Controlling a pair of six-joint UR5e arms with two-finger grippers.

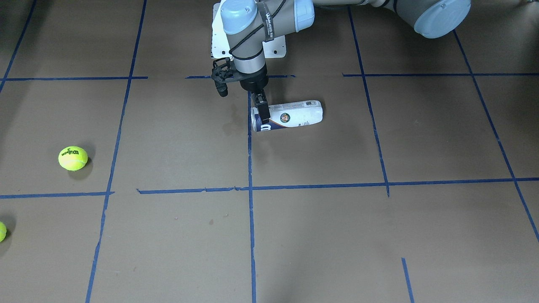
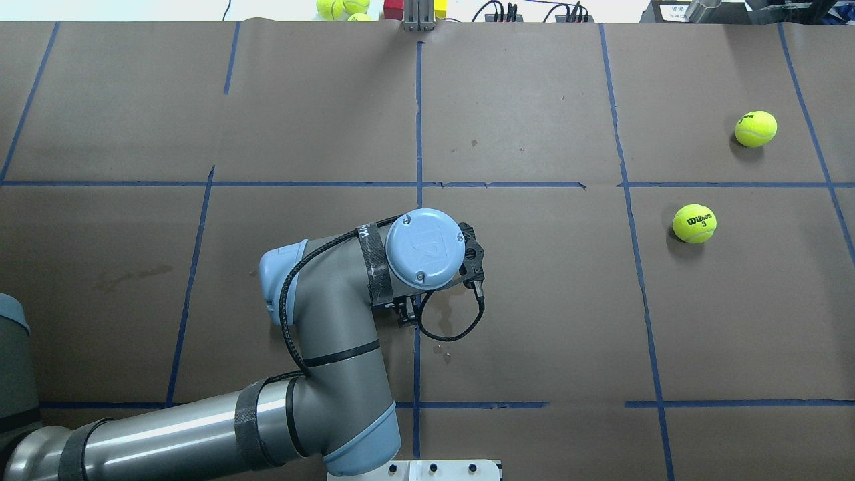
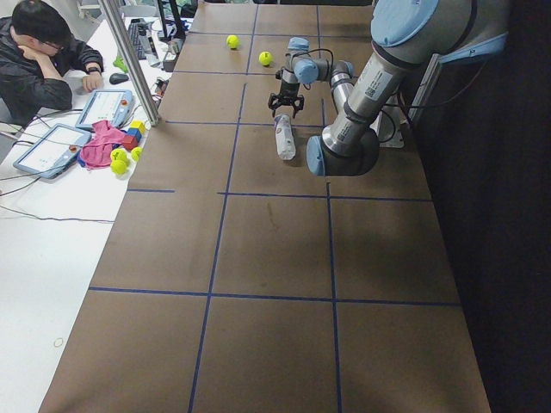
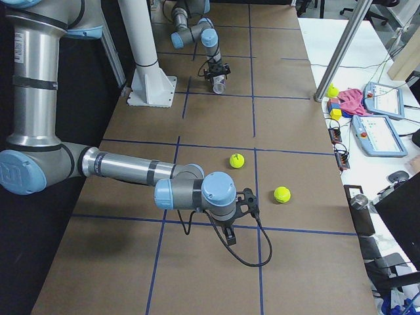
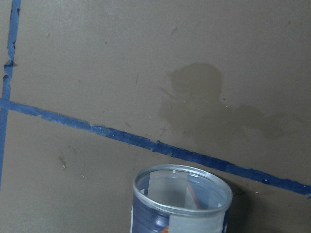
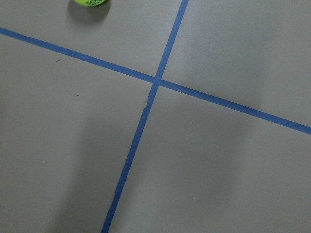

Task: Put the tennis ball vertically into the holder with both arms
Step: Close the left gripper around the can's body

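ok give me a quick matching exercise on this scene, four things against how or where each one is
Things:
1. tennis-ball can
2. Wilson 3 tennis ball
3. left gripper
4. right gripper

States:
A. pointing down, far from the can
B. lying on its side
C. at the can's open end
D. yellow-green, lying free

Pairs: 1-B, 2-D, 3-C, 4-A

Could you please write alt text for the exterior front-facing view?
The left gripper reaches down to the open end of the holder, a clear tennis-ball can lying on its side on the blue-taped table. A tennis ball and a second ball, cut off by the frame, lie far off at the view's left.
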